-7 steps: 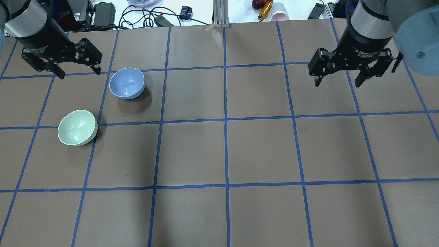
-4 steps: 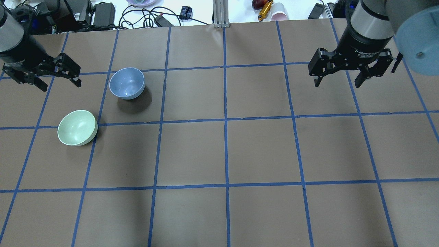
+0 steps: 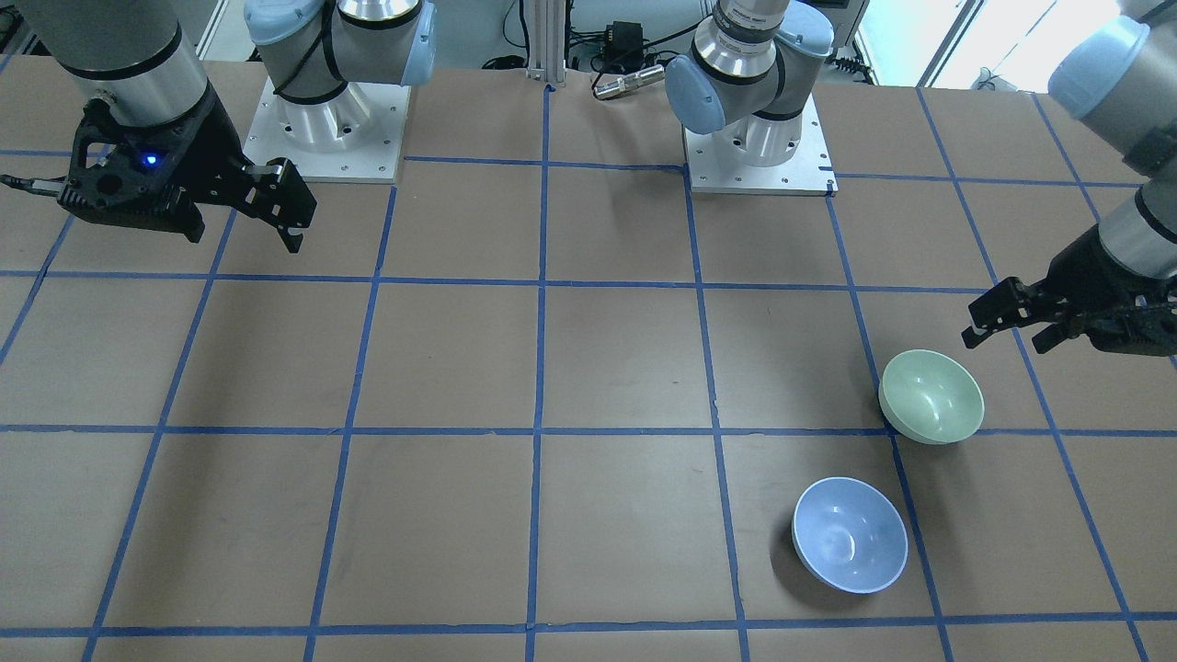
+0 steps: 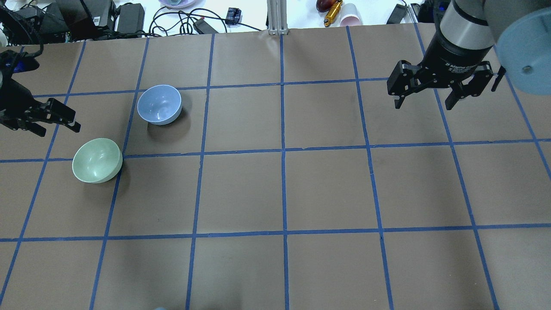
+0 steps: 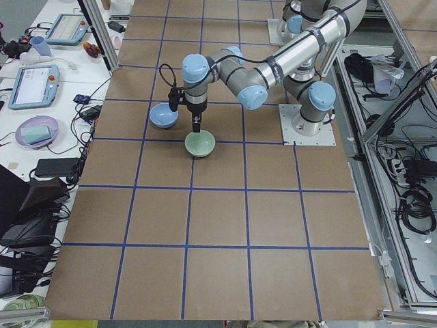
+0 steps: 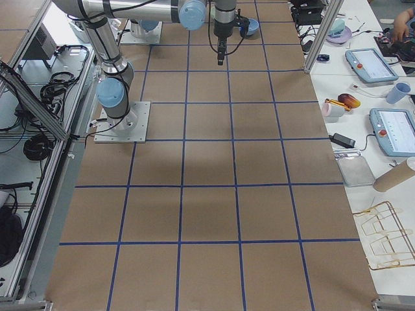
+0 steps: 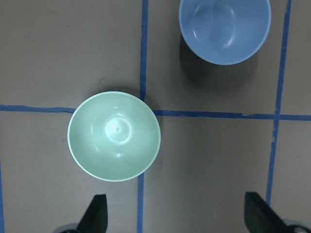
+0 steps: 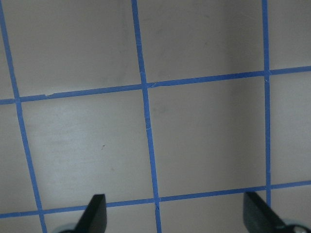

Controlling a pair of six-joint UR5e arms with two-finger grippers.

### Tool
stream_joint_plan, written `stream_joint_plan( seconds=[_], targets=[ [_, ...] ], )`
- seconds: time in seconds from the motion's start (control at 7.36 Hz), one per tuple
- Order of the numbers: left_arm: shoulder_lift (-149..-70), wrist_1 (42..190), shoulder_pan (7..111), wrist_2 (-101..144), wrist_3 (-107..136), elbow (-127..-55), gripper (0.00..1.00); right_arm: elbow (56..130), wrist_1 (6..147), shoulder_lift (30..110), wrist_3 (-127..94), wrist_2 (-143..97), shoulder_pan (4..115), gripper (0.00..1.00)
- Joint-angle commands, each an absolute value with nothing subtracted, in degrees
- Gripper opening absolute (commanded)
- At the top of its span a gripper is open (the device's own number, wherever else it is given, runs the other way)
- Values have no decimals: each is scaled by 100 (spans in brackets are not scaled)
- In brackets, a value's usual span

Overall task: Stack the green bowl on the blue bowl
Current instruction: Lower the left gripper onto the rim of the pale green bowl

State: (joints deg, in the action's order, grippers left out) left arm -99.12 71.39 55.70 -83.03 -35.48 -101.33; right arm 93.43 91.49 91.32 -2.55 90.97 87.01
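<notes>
The green bowl (image 4: 97,160) stands upright on the brown table, on the robot's left; it also shows in the front view (image 3: 931,396) and the left wrist view (image 7: 114,136). The blue bowl (image 4: 159,104) stands upright and apart from it, further from the robot (image 3: 850,534) (image 7: 224,26). My left gripper (image 4: 59,130) is open and empty. It hovers above the table just beside the green bowl (image 3: 1004,342), without touching it. My right gripper (image 4: 424,106) is open and empty, high over the table's right side (image 3: 244,241), far from both bowls.
Blue tape lines (image 4: 283,150) divide the brown table into squares. Cables and power bricks (image 4: 129,15), a pink cup (image 4: 351,17) and a metal post (image 4: 277,17) lie beyond the far edge. The two arm bases (image 3: 759,138) stand at the robot's side.
My left gripper has moved left and back toward the robot, from beside the blue bowl to beside the green bowl. The bowls and the right arm have not moved.
</notes>
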Motion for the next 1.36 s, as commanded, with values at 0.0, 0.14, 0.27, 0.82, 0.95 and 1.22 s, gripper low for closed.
stream_joint_plan(
  seconds=[0.0,0.14,0.27,0.82,0.95,1.22],
  targets=[
    [-10352,6664,5248,-8156,-4059,-10248,100,9343,9149,9132,-255,9088,8701,100],
    [-10519,6540,5160,-8156,-4243,-10248,100,9343,9149,9132,-255,9097,8701,100],
    [-10660,6504,5020,-7974,-4410,-10257,100,9343,9149,9132,-255,9097,8701,100],
    [-11249,6372,4922,-7761,-4474,-10362,100,9343,9149,9132,-255,9088,8701,100],
    [-11276,6329,4922,-7769,-4474,-10458,100,9343,9149,9132,-255,9097,8701,100],
    [-11303,5926,4922,-7804,-4482,-10739,100,9343,9149,9132,-255,9097,8701,100]
  ],
)
